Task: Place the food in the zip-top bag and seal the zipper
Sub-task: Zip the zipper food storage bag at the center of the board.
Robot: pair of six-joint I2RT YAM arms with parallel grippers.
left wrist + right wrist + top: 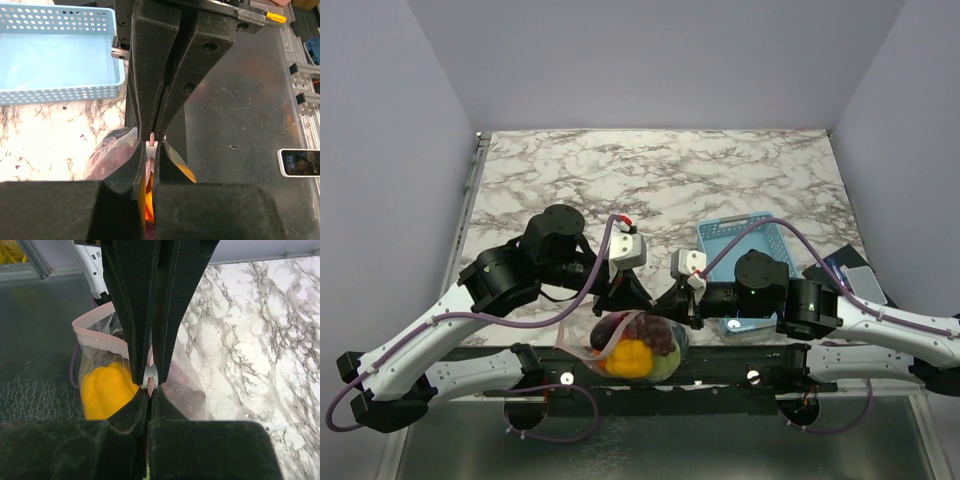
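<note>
- Left gripper (pixel 151 145) fingers are filling the left wrist view. The jaws are pinching down to a sliver on the zipper (pixel 151 136), with the pink strip showing right at the tips.
- Right gripper (pixel 150 379) is doing the same from the opposite side. Its jaws are clamping tight on the strip, and a whitish bit of the rail is peeking out between the tips.
- Zip-top bag (pixel 620 335) is sitting at the near edge of the table (pixel 650 180), between the two arm bases, mouth up toward the grippers. Can't tell whether its bottom is resting or dangling.
- Food (pixel 632 358) is sitting inside the bag: a yellow piece (pixel 102 390) low down, with dark grapes (pixel 660 335) beside it.
- Beside the right gripper's pinch, the strip is bowing out in a loop, so I'm reading the seal as unfinished.
- Handling, my read: the film is looking thin, floppy and slick. The load is probably light but is sagging the bag.
- The strip is looking like the only sensible hold, being stiffer than the film. Grabbing the film would likely just crumple it.
- Pose: both arms are folding inward, with the wrists aiming at each other high over the near edge. The grippers are sitting near each other over the bag mouth.
- Light-blue basket (pixel 55 55) is sitting off behind the right arm, well apart from the pinch.
</note>
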